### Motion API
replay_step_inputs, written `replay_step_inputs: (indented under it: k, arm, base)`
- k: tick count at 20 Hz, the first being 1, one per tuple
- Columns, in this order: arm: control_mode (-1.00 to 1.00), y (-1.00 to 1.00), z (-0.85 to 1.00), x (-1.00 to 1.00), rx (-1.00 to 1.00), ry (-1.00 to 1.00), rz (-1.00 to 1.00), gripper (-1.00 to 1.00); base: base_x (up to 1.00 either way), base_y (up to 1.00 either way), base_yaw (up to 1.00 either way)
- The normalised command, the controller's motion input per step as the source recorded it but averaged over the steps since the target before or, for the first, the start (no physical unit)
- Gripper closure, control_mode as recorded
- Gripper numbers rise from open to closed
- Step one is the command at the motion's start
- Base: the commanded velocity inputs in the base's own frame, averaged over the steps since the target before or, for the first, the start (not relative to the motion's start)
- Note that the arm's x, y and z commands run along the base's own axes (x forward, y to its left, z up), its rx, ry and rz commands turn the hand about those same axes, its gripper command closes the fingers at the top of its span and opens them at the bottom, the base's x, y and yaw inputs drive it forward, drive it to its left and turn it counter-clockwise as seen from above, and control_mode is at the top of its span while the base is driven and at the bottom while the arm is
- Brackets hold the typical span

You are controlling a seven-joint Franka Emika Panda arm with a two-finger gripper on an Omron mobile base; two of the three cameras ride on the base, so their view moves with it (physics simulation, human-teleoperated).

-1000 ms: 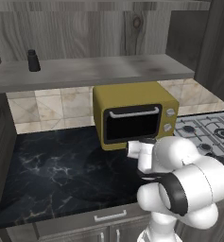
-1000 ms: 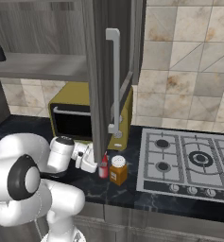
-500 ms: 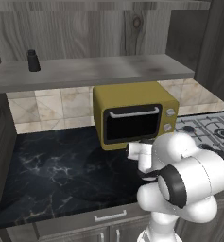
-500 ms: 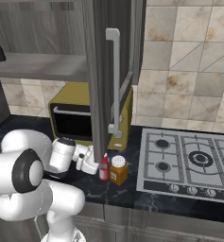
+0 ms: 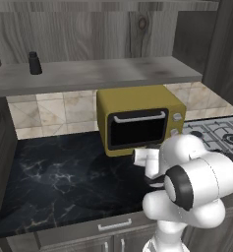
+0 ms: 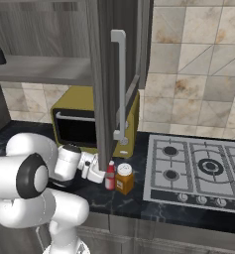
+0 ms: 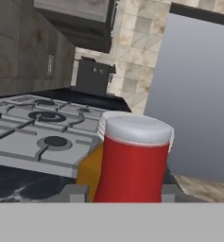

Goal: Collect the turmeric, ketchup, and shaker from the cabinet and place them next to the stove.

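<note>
Little has changed: the pincer [image 6: 103,174] stays clamped on the ketchup [image 6: 110,175], standing beside the turmeric [image 6: 124,178] left of the stove [image 6: 198,168]; the shaker [image 5: 35,63] waits on the cabinet shelf.

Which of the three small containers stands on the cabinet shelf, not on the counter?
The black shaker; the ketchup and turmeric stand on the counter.

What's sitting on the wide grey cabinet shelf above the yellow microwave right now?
A small black cylindrical shaker stands alone near the left end of the grey wood-grain shelf. The open cabinet door hides the shelf's right end in the right base view.
</note>
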Motion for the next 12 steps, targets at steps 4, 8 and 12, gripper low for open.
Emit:
replay_step_inputs:
  k: [4,8,12]
  arm:
    - [-1.00,0.00,-0.13,0.00,0.00,0.00,0.00,1.00]
    - [-1.00,0.00,-0.10,0.00,0.00,0.00,0.00,-1.00]
    - [-1.00,0.00,0.00,0.00,0.00,0.00,0.00,-1.00]
  base:
    - [0.00,0.00,0.00]
    - [0.00,0.00,0.00]
    - [0.00,0.00,0.00]
